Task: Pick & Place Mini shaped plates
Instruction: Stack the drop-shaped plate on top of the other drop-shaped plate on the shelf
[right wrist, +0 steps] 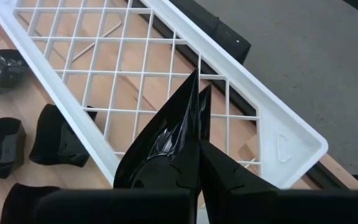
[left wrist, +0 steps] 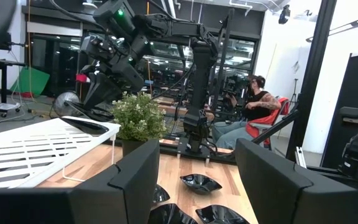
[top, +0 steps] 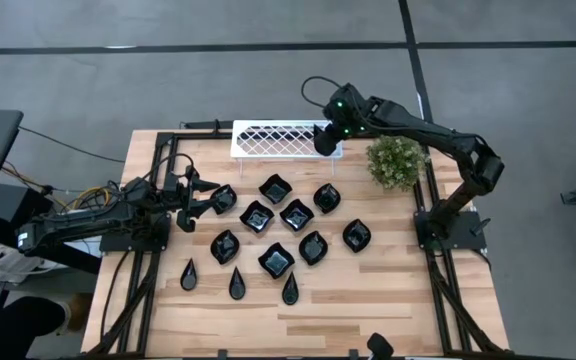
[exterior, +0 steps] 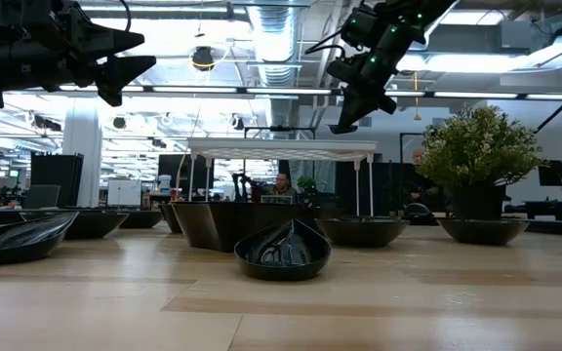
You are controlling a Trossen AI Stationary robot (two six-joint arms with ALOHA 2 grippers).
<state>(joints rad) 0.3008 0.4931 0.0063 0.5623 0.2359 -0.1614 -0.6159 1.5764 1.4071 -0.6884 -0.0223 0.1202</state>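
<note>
The wooden table carries two dark arms, one at each side. At its far edge stands the white lattice tray on thin legs, and just beside the tray's right end sits a small potted plant. The right arm reaches across to that end of the tray, and the right gripper hangs over it with its fingers clamped tight on a slim black teardrop plate, whose pointed tip sits above the lattice. The left gripper hovers off the table near the left end of the plate cluster, its fingers spread wide and holding nothing. The rest of the mini shaped plates lie in the middle of the table: wavy squares and ovals grouped together, with three teardrop plates in a row along the near edge of the group.
</note>
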